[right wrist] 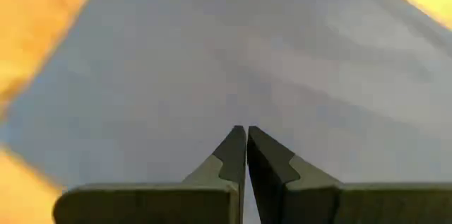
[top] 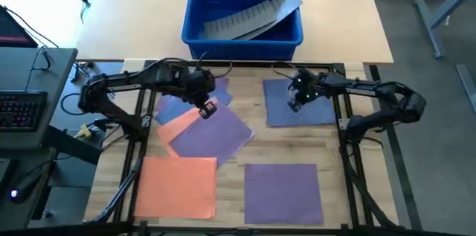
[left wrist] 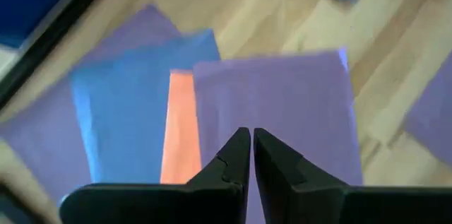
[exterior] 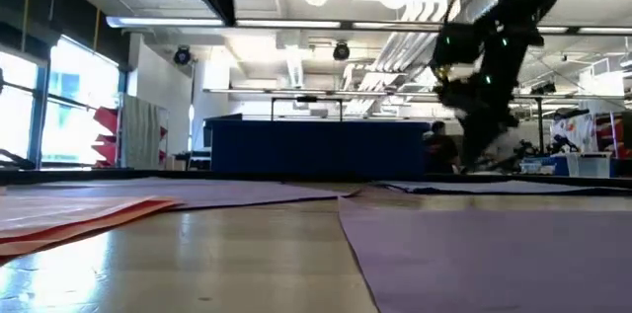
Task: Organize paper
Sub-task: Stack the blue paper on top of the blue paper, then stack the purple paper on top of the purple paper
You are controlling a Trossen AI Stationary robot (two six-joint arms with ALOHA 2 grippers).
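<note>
Poised with fingers together, left gripper [top: 207, 111] directly over the overlapping pile of paper [top: 210, 133] left of the worktop's [top: 286, 150] middle, right gripper [top: 295, 103], likewise closed, over a lone blue sheet [top: 324, 111] toward the far right.

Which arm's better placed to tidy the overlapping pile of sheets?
Left, probably. The left gripper hangs shut over the overlapping pile; the right gripper, also shut, is over the separate blue sheet across the table.
</note>
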